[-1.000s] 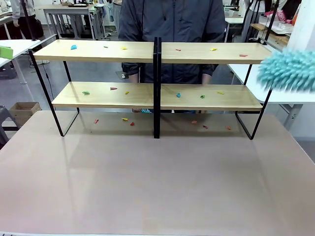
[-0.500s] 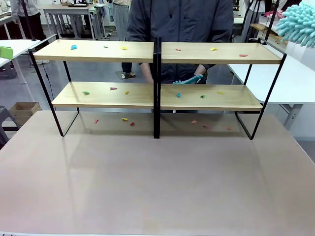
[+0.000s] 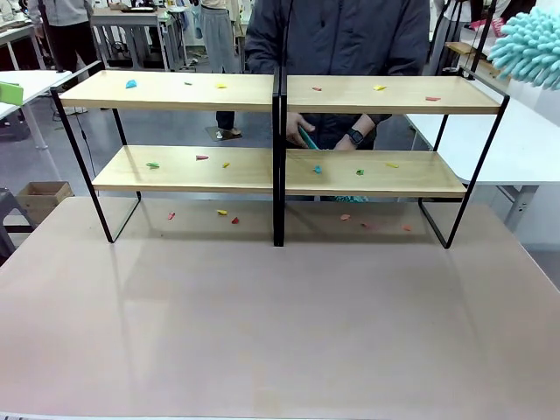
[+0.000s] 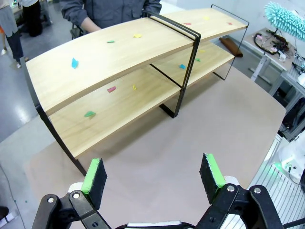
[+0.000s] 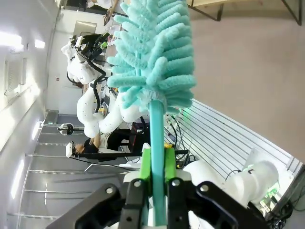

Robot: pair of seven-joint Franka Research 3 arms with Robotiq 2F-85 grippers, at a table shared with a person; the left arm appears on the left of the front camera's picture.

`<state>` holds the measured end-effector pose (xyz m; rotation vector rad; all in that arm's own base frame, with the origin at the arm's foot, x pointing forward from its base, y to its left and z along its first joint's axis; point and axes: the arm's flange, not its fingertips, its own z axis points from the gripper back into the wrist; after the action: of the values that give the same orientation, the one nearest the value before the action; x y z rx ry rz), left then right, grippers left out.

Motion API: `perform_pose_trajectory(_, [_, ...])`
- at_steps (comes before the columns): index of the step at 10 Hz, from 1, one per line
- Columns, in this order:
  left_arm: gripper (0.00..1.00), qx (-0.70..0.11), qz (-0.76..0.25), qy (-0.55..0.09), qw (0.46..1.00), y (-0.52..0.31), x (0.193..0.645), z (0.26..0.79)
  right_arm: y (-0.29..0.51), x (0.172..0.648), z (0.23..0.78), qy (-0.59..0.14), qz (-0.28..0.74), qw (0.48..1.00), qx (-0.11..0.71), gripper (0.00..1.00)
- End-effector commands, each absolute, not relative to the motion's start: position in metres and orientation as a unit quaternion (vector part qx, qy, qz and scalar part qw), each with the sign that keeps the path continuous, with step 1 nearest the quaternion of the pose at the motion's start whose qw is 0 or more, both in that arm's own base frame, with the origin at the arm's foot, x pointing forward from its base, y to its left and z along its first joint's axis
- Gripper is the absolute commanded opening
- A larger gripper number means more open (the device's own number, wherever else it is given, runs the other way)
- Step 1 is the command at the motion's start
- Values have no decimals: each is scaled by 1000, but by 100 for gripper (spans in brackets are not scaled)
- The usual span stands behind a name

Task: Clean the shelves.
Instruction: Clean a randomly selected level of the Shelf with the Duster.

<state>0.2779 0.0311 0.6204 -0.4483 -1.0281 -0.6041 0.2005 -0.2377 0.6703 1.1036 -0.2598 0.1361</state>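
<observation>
The shelves (image 3: 184, 91) stand at the table's far side, two light wooden tiers in a black frame with a centre post, also seen at an angle as the shelves (image 4: 119, 57). Small coloured scraps (image 3: 131, 84) lie scattered on both tiers and on the tabletop beneath. My left gripper (image 4: 151, 174) hangs open above the beige tabletop, well short of the rack. My right gripper (image 5: 156, 164) is shut on the handle of a turquoise fluffy duster (image 5: 155, 57), whose head shows as the duster (image 3: 527, 48) high at the far right, above the top board's right end.
A person in a dark jacket (image 3: 337, 35) stands behind the rack, both hands (image 3: 302, 133) holding a teal object between the tiers right of the centre post. White tables stand at the left and right. The beige tabletop (image 3: 280, 324) spreads out in front.
The duster rose from beside the rack's right end to above it. The person stepped right and brought both hands with the teal object up behind the lower tier.
</observation>
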Motion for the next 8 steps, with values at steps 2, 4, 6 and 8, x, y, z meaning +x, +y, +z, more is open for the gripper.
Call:
perform_pose_trajectory(2, [100,-214,-283,-481,802,31,279,620,-237,198,672,-125,73,842,520,13])
perform_pose_trajectory(4, [100,-214,-283,-481,802,31,279,620,-237,198,672,-125,73,842,520,13])
perform_pose_trajectory(6, [100,-214,-283,-481,802,31,279,620,-237,198,672,-125,73,842,520,13])
perform_pose_trajectory(8, [100,-214,-283,-481,802,31,279,620,-238,200,670,-123,64,841,522,13])
